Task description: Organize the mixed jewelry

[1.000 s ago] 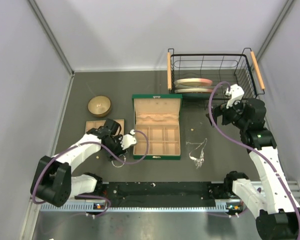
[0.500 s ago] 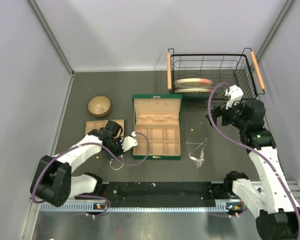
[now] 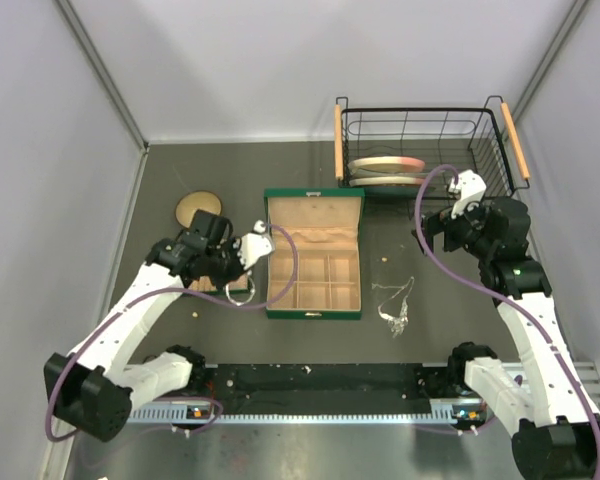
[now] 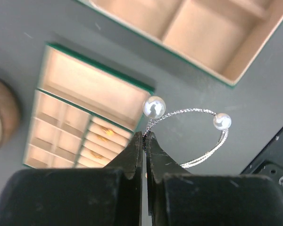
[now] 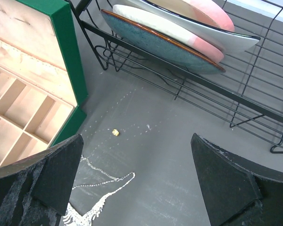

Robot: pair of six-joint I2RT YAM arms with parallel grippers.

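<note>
My left gripper [image 4: 145, 136] is shut on a thin silver bracelet hoop [image 4: 188, 111] with a pearl at each end, and holds it off the table. In the top view this gripper [image 3: 237, 268] hangs just left of the open green box [image 3: 313, 313], over a small beige insert tray [image 4: 80, 92] that has tiny gold bits [image 4: 106, 133] in its slots. A fine silver chain necklace [image 3: 393, 303] lies right of the box, also in the right wrist view [image 5: 96, 201]. A gold bit [image 5: 115, 133] sits beyond it. My right gripper [image 5: 137, 155] stands open and empty above the necklace.
A round wooden bowl [image 3: 195, 207] sits behind the left arm. A black wire rack [image 3: 420, 120] holding plates [image 5: 179, 33] stands at the back right. Another tiny gold bit [image 3: 193, 313] lies on the mat left of the box.
My left gripper shut on the bracelet, lifted it off the mat and moved back over the insert tray. The right arm stayed put.
</note>
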